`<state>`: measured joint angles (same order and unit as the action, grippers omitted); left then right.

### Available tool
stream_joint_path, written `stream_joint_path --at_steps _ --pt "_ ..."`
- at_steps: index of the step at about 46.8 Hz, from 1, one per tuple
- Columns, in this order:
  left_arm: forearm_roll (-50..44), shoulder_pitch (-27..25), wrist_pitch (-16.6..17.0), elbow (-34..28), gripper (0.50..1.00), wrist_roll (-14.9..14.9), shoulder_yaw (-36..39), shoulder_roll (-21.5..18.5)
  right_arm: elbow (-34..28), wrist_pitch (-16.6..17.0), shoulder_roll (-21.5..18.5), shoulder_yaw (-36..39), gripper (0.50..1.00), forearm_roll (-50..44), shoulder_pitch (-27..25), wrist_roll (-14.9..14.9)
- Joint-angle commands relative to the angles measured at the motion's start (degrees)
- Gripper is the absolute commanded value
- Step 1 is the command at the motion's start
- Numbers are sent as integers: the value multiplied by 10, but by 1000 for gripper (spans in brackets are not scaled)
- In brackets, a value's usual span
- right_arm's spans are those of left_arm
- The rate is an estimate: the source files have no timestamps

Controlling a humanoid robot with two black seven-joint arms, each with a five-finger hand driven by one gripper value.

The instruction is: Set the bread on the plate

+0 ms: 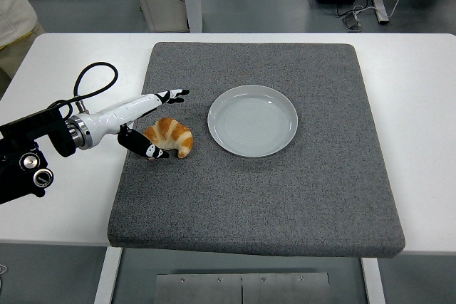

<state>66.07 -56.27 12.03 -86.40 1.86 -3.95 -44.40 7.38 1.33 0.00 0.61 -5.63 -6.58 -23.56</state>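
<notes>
Lying on the grey felt-like mat (pixel 271 190), the golden-brown crescent-shaped croissant (pixel 171 135) is being flanked by the robot's left hand (pixel 146 122), which is being reached in from the left edge over the white table (pixel 413 105). The hand's fingers (pixel 171 95) are being held out straight beyond the pastry, while the thumb (pixel 142 149) is being pressed low against the croissant's near left end; the hand is being kept open around the bread, and no closed grasp is being shown. Just to the right of the croissant, and apart from it, the round pale grey plate (pixel 253 120) is being left bare on the mat. A person's light sleeve (pixel 14 5) is being shown at the top left corner.
</notes>
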Motion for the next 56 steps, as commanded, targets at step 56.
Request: stream_joint_path --at_steps 56 --pt "44 20 26 98 958 9 0 75 0 1 0 0 1000 0 0 0"
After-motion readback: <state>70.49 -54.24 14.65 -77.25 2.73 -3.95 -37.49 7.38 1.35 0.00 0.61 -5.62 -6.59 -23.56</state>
